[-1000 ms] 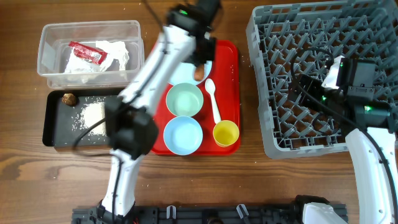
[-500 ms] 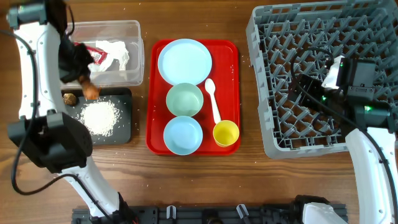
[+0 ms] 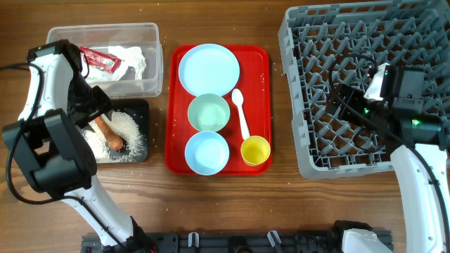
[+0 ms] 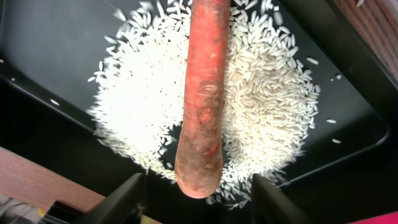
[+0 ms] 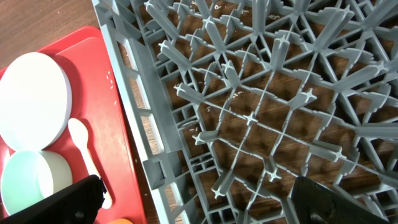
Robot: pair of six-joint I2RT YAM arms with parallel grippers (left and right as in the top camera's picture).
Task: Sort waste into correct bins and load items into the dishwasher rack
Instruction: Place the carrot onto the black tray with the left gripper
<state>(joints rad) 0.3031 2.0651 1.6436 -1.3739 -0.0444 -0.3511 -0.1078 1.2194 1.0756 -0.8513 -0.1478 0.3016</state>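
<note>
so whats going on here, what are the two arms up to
The left gripper is over the black tray, where a carrot lies on a pile of rice between its open jaws. The right gripper hangs open and empty above the grey rack. The plate, teal bowl, blue bowl, cup and spoon sit on the red tray, none racked yet. The clear tub holds crumpled paper and a red wrapper.

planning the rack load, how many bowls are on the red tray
2. The teal bowl sits in the middle of the red tray, between the plate and the pale blue bowl, which is at the tray's near edge beside the yellow cup. None looks hidden.
</note>
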